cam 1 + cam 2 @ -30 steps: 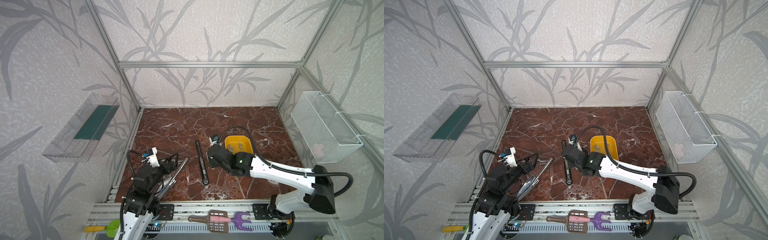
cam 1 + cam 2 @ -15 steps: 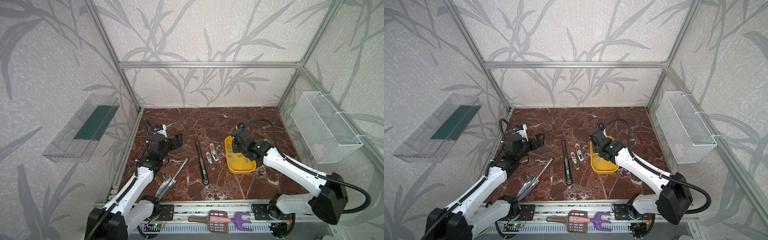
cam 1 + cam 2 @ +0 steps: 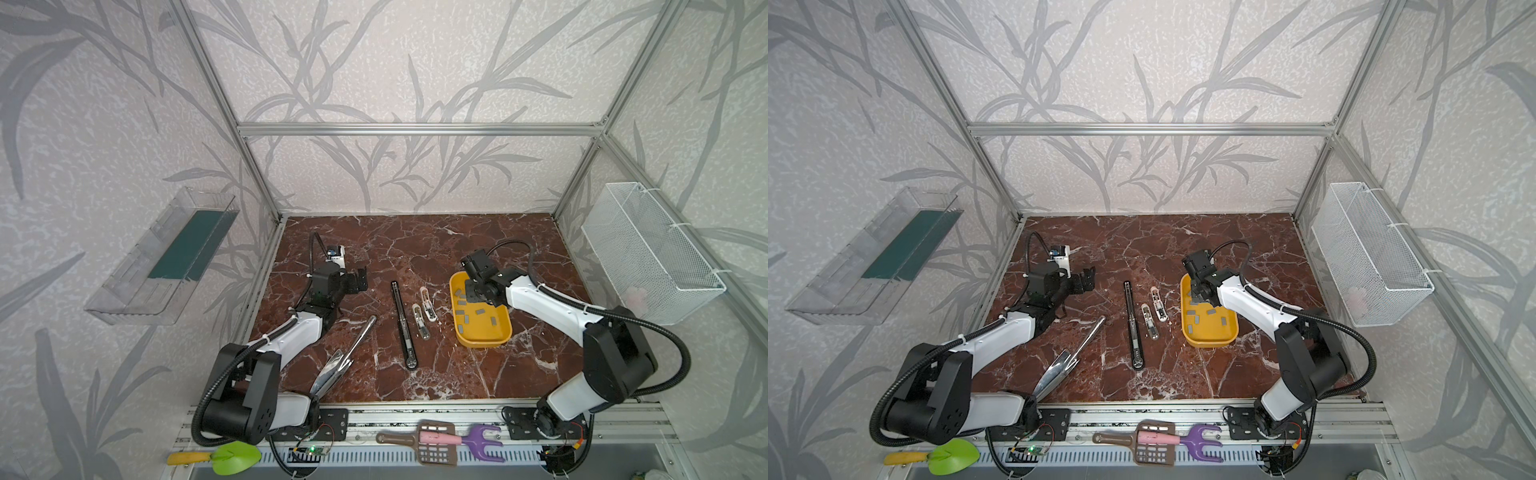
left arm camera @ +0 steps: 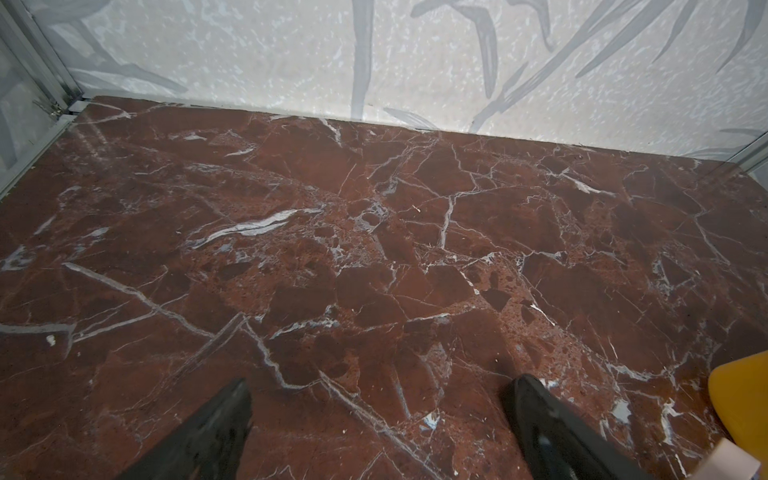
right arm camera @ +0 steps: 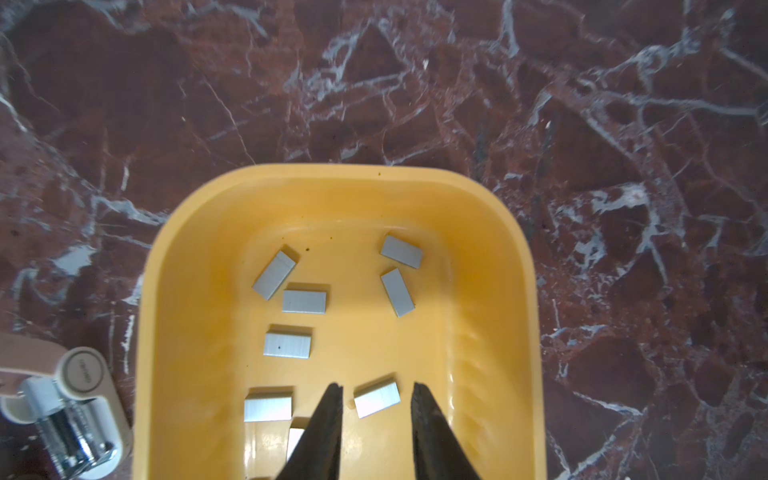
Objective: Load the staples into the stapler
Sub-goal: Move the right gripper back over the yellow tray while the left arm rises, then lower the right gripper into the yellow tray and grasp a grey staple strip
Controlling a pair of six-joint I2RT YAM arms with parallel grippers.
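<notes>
Now right gripper [image 5: 377, 386] inside yellow tray [image 5: 490, 291], jaws part-open astride one staple strip [image 5: 377, 400], not yet gripping, set for pinch; left gripper [image 4: 382, 384] wide open, empty, clear at left

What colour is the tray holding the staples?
Yellow-orange. The tray shows best in the right wrist view, with grey staples lying inside.

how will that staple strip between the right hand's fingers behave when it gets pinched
The staple strip looks like thin flat metal, so it is probably stiff and light. It lies flat on the smooth floor of the yellow tray, so it could skid rather than lift. The right hand straddles it while it sits askew, so it may rotate when squeezed.
</notes>
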